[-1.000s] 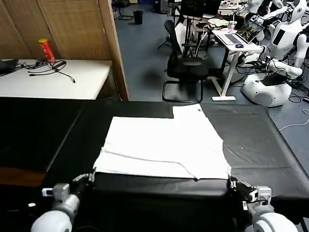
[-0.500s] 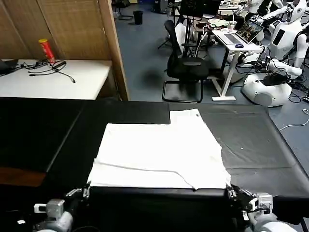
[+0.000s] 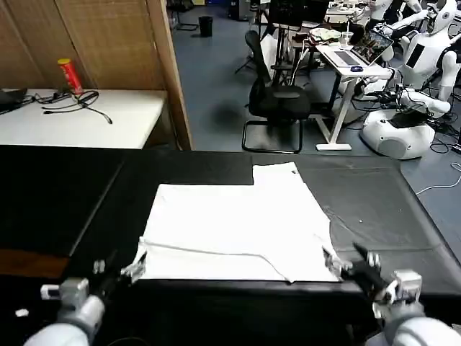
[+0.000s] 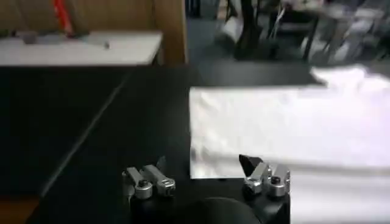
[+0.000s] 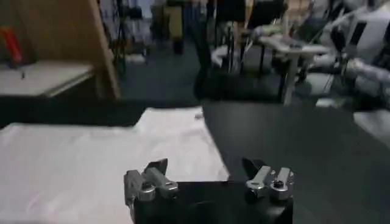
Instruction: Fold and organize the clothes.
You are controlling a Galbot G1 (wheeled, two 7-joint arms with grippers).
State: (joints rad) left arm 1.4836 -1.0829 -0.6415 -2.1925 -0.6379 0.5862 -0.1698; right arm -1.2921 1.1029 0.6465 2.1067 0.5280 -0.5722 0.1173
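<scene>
Two open pincers, left pincer (image 3: 119,272), right pincer (image 3: 353,263), plain white T-shirt (image 3: 241,227), no readable lettering

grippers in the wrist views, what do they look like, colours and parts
The left gripper and right gripper look alike: a black body carrying two silver metal knuckle blocks with round screw heads, each block ending in a short dark pointed tip on its fingers. From the head camera, rounded pale grey wrist housings sit behind them.
</scene>
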